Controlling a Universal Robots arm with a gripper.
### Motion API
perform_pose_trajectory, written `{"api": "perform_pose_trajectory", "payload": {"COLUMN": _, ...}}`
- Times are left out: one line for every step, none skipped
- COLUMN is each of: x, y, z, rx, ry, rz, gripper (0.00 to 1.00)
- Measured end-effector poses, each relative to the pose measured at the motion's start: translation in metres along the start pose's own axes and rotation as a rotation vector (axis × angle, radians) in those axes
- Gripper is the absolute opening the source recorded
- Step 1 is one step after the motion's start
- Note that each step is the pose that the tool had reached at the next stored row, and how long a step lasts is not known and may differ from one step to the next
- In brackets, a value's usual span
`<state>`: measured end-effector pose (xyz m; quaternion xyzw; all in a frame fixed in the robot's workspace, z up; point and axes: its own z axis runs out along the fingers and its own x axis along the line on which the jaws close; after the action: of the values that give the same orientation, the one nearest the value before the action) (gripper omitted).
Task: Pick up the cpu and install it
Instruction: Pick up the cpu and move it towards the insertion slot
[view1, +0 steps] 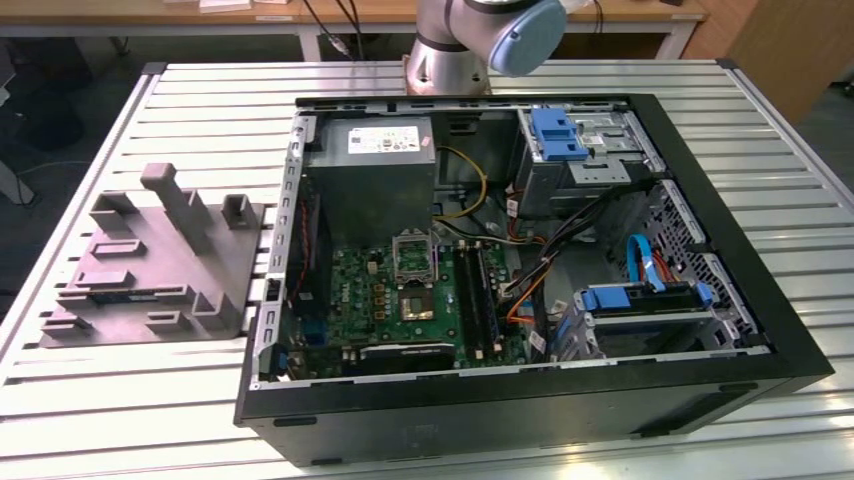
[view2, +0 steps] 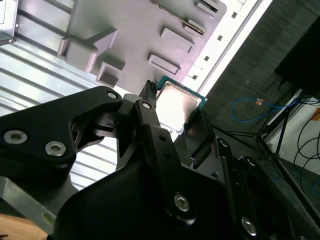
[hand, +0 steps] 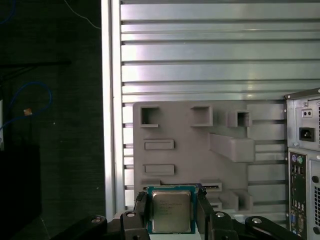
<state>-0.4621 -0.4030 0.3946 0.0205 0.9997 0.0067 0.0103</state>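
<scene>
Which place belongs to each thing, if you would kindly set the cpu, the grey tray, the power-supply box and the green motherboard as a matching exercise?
Things:
1. cpu
2. grey tray
3. power-supply box
4. green motherboard

Places:
A. on the slatted table, beside the computer case
B. clamped in the gripper, above the tray
C. inside the case, bearing the metal-framed socket
D. inside the case, bearing a white label

Pairs: 1-B, 2-A, 3-D, 4-C.
</scene>
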Motion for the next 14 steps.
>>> {"api": "perform_pose_trajectory", "payload": {"x": -0.0003, "y": 0.0000, "z": 0.0000, "rx": 0.0001, "ry": 0.0000, "rz": 0.000, "gripper": 0.47}}
{"api": "perform_pose_trajectory", "payload": {"x": -0.0007, "y": 0.0000, "z": 0.0000, "rx": 0.0000, "ry": 0.0000, "rz": 0.000, "gripper": 0.47}}
{"api": "perform_pose_trajectory", "payload": {"x": -0.0010, "y": 0.0001, "z": 0.0000, "rx": 0.0000, "ry": 0.0000, "rz": 0.000, "gripper": 0.47}}
{"api": "perform_pose_trajectory", "payload": {"x": -0.0013, "y": 0.0001, "z": 0.0000, "rx": 0.0000, "ry": 0.0000, "rz": 0.000, "gripper": 0.47}}
{"api": "perform_pose_trajectory", "payload": {"x": -0.0016, "y": 0.0001, "z": 0.0001, "rx": 0.0000, "ry": -0.0001, "rz": 0.000, "gripper": 0.47}}
{"api": "perform_pose_trajectory", "payload": {"x": -0.0019, "y": 0.0001, "z": 0.0000, "rx": 0.0000, "ry": 0.0000, "rz": 0.000, "gripper": 0.47}}
{"api": "perform_pose_trajectory", "payload": {"x": -0.0021, "y": 0.0001, "z": 0.0000, "rx": 0.0000, "ry": 0.0000, "rz": 0.000, "gripper": 0.47}}
{"api": "perform_pose_trajectory", "payload": {"x": -0.0024, "y": 0.0001, "z": 0.0001, "rx": 0.0000, "ry": -0.0001, "rz": 0.000, "gripper": 0.47}}
{"api": "perform_pose_trajectory", "payload": {"x": -0.0027, "y": 0.0001, "z": 0.0001, "rx": 0.0000, "ry": 0.0000, "rz": 0.000, "gripper": 0.47}}
{"api": "perform_pose_trajectory", "payload": {"x": -0.0030, "y": 0.0001, "z": 0.0000, "rx": 0.0001, "ry": 0.0001, "rz": 0.000, "gripper": 0.47}}
{"api": "perform_pose_trajectory", "payload": {"x": -0.0033, "y": 0.0002, "z": 0.0001, "rx": 0.0000, "ry": 0.0000, "rz": 0.000, "gripper": 0.47}}
{"api": "perform_pose_trajectory", "payload": {"x": -0.0036, "y": 0.0001, "z": 0.0001, "rx": 0.0000, "ry": -0.0001, "rz": 0.000, "gripper": 0.47}}
{"api": "perform_pose_trajectory", "payload": {"x": -0.0039, "y": 0.0002, "z": 0.0001, "rx": 0.0000, "ry": 0.0000, "rz": 0.000, "gripper": 0.47}}
{"api": "perform_pose_trajectory", "payload": {"x": -0.0042, "y": 0.0002, "z": 0.0000, "rx": 0.0001, "ry": 0.0001, "rz": 0.000, "gripper": 0.47}}
